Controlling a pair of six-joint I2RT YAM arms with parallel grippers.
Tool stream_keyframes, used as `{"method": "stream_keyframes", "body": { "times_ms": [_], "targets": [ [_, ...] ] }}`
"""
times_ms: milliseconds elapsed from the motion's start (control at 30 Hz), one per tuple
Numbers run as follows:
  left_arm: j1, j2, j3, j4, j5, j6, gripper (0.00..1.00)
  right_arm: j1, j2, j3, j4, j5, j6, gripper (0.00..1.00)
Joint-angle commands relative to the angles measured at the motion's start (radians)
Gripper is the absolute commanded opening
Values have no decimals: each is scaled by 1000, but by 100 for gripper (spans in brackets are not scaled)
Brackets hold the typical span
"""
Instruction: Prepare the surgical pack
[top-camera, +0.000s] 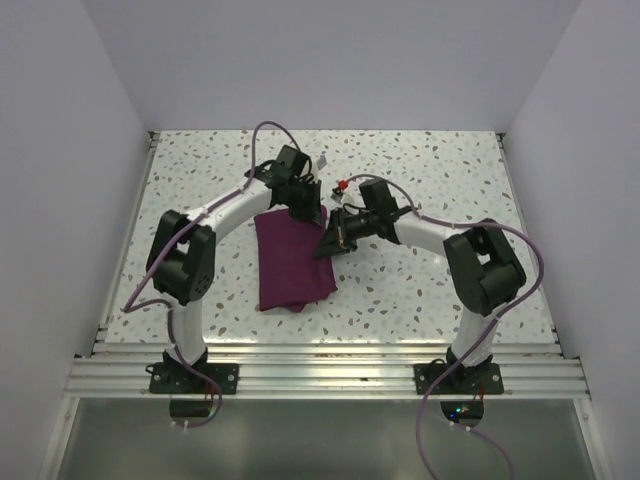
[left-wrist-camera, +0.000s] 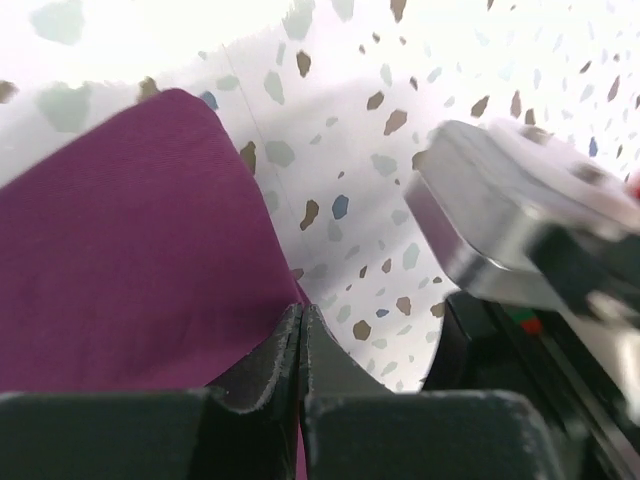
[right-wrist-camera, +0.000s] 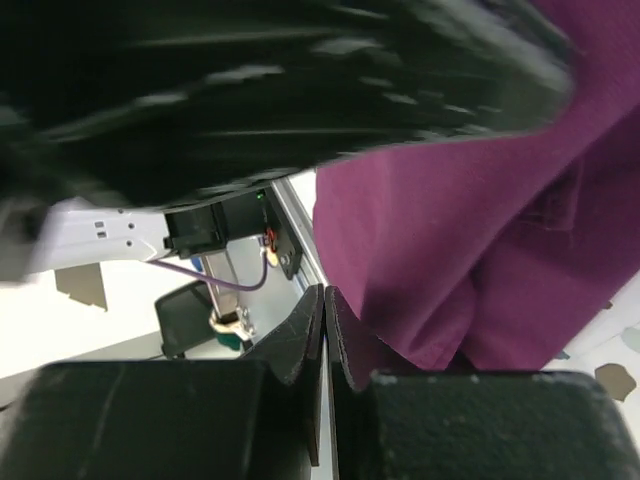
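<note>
Speckled white surface (top-camera: 430, 190) boxed in by plain pale walls, with a metal rail (top-camera: 320, 375) along the near edge. At the middle, the surgical pack (top-camera: 290, 262): deep maroon cloth folded into a flat rectangle, long side running near to far. Lies flat on the surface. Over its far right corner, the left pincer (top-camera: 313, 212), fingers pressed together, tips at the cloth's edge. Reaching in over the pack's right edge, the right pincer (top-camera: 325, 245), likewise closed and pointing left. Cannot tell whether either pinches any fabric. To the right in the left wrist view, a blurred grey block (left-wrist-camera: 510, 215) with rounded corners.
</note>
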Motion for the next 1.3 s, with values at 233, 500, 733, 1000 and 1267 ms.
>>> {"method": "stream_keyframes", "body": {
  "times_ms": [233, 500, 733, 1000, 1267],
  "targets": [
    [13, 160, 13, 99, 145, 10, 0, -19, 78, -271, 197, 8, 17, 1],
    [33, 194, 78, 65, 110, 25, 0, -21, 38, -337, 237, -6, 43, 1],
    [39, 139, 133, 48, 100, -2, 2, -21, -135, -194, -46, -4, -64, 2],
    [56, 289, 251, 4, 99, -19, 3, -19, -80, -133, -31, -32, -52, 2],
    [76, 467, 409, -71, 93, -2, 3, -15, 27, -347, 147, -50, -30, 1]
  ]
}}
